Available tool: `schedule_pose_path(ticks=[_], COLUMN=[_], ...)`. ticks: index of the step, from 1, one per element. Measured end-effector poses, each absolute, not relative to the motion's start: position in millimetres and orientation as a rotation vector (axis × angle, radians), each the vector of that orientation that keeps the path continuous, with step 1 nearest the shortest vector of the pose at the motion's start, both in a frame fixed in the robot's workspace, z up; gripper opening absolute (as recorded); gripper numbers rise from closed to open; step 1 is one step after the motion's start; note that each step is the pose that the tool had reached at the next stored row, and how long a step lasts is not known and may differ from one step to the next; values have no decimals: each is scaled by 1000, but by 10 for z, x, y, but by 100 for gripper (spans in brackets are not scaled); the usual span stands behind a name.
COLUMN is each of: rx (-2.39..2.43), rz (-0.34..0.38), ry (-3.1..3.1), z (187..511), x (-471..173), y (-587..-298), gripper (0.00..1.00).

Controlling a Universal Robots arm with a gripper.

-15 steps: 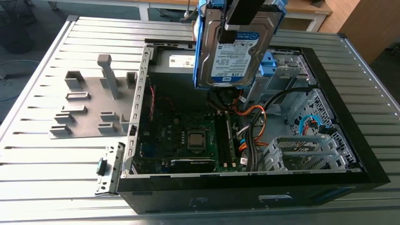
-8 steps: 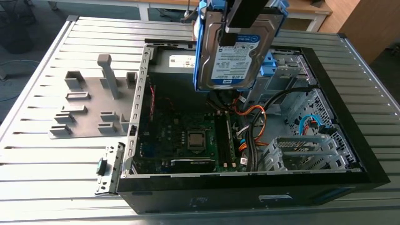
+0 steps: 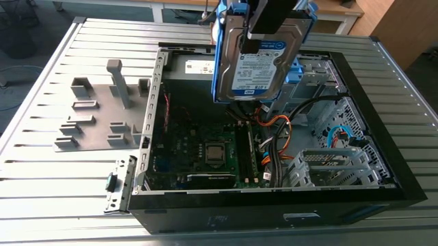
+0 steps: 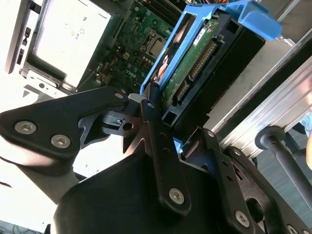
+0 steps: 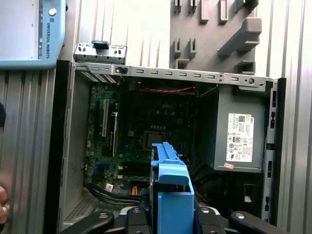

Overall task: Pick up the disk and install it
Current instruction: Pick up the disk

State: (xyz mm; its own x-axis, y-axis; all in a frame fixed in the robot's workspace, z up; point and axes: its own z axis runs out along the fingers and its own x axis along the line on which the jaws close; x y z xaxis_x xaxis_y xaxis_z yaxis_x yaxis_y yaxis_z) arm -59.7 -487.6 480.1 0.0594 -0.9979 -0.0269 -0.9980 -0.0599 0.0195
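The disk point(image 3: 257, 61), a silver hard drive with a blue-and-white label in a bright blue bracket, hangs upright above the open computer case point(image 3: 274, 210). My gripper point(image 3: 265, 37) comes down from above and is shut on the disk's upper edge. In the second wrist view the black fingers point(image 4: 152, 122) clamp the blue bracket point(image 4: 253, 22), and the disk's green circuit board point(image 4: 195, 66) faces the camera. In the first wrist view the blue bracket point(image 5: 170, 190) stands between the fingers, over the case's open side.
Inside the case lie the motherboard point(image 3: 205, 148), orange and black cables point(image 3: 274, 130), the grey power supply point(image 5: 239, 139) and a metal drive cage point(image 3: 316, 72) with blue latches. A grey fixture plate point(image 3: 102, 120) with upright holders sits on the slatted metal table point(image 3: 55, 174), on the exterior view's left.
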Motion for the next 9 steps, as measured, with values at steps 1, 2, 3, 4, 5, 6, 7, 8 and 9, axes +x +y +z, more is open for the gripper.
schedule_pose_path(ticks=[1, 2, 3, 4, 5, 6, 7, 8, 9], rx=[-2283, -2283, -2283, -2283, -2283, -2283, -2283, -2283, -2283], rz=[52, 52, 52, 52, 52, 52, 52, 52, 52], ry=[2151, 2151, 2151, 2151, 2151, 2151, 2151, 2151, 2151], z=[4801, 4801, 4801, 4801, 4801, 4801, 4801, 4801, 4801], x=[-597, -597, -597, -597, -597, -597, -597, -597, -597], y=[-4885, -4893, -4900, -4908, -4916, -4924, -4932, -4940, -4948], gripper=[37, 37, 37, 37, 37, 37, 37, 37, 37])
